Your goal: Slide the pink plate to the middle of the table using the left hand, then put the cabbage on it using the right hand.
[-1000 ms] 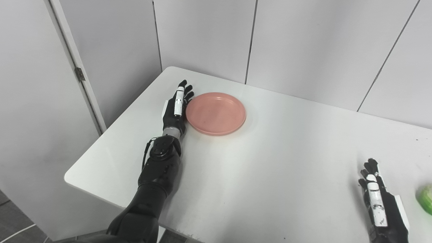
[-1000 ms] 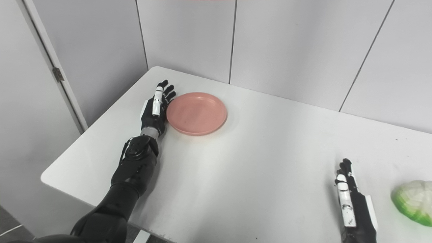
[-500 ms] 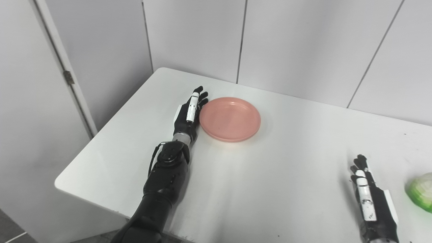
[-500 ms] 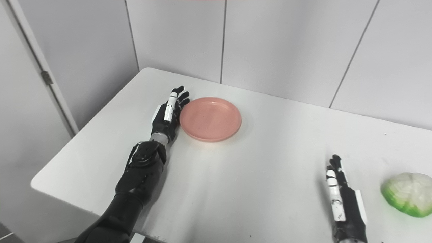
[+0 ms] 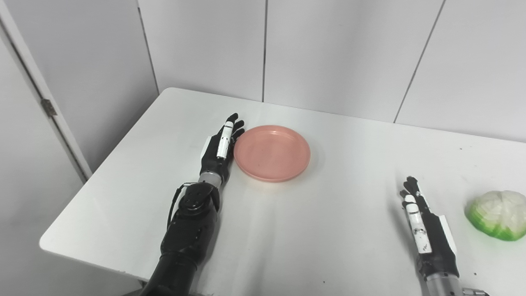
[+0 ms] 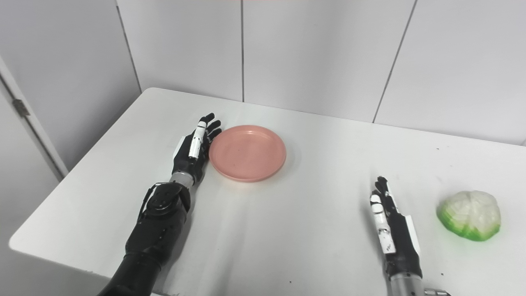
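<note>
- Plate slide underway by my read: pink plate (image 5: pixel 271 153) sits left of frame centre on the white worktop (image 5: pixel 320 230), not at the middle yet.
- Left hand (image 5: pixel 218 150) lies edge-on against the plate's left rim, fingers slightly bent and spread apart, holding nothing. Flat pusher pose, no grip.
- Contact looks like touching at the rim, but a thin gap can't be ruled out from either view.
- Plate is bare, flat on the worktop, nothing on it.
- Right hand (image 6: pixel 393 230) rests at lower right of frame, fingers extended, empty, waiting.
- Cabbage (image 6: pixel 469 214) sits at far right of frame, just right of the right hand, apart from it, untouched.
- Left to do, as I judge it: push plate further toward frame centre, then right hand grabs the cabbage and sets it on the plate. Second step not started.
- Hard to see: left palm and thumb are hidden behind the hand's back; right thumb not clear either.
- Right forearm is cut off at the bottom edge; left upper arm runs out of frame at bottom.
- Worktop's right end is cut off by the frame edge.
</note>
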### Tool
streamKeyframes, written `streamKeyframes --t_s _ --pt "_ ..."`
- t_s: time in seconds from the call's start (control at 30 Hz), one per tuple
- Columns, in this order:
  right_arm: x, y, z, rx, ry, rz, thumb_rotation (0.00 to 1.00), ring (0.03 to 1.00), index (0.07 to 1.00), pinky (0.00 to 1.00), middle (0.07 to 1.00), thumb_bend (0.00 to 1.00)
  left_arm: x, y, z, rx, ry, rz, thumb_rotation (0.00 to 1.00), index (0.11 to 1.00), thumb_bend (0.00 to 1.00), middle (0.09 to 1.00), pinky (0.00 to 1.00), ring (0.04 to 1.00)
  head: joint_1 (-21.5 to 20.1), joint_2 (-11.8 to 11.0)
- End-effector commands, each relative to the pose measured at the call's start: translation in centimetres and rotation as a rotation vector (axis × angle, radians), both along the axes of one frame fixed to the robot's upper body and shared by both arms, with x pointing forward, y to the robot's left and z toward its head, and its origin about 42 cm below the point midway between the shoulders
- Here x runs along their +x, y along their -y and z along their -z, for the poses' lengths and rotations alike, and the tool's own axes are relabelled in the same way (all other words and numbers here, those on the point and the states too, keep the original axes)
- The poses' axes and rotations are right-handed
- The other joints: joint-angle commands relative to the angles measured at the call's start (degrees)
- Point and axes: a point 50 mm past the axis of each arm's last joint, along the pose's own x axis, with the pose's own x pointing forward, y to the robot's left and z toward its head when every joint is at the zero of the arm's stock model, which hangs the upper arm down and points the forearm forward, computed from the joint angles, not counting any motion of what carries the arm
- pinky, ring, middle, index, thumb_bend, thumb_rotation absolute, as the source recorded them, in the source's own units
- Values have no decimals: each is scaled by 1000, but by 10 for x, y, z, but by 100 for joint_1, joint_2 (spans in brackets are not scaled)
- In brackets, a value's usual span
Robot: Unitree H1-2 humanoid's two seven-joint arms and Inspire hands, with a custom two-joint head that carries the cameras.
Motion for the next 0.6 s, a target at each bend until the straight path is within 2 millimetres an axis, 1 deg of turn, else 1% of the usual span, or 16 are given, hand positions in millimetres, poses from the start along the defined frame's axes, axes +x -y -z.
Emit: streamKeyframes --t_s 0.0,0.23,0.43,0.57 --pt "-3 -12 7 16 -6 -16 1000 946 962 947 960 216 -5 20 6 -7 -46 85 1000 908 410 916 910 916 -73 22" --pt "-4 -18 5 11 -8 -20 1000 941 958 942 957 216 -18 36 3 -27 -43 148 1000 913 390 922 917 918 -330 103" --pt "-4 -24 6 8 -3 -18 1000 934 954 926 954 245 -33 52 2 -21 -50 205 1000 916 397 920 906 911 -477 130" --pt "-5 -28 5 -1 -1 -15 1000 926 948 911 947 245 -39 59 6 -27 -54 244 1000 927 408 933 921 928 -524 136"
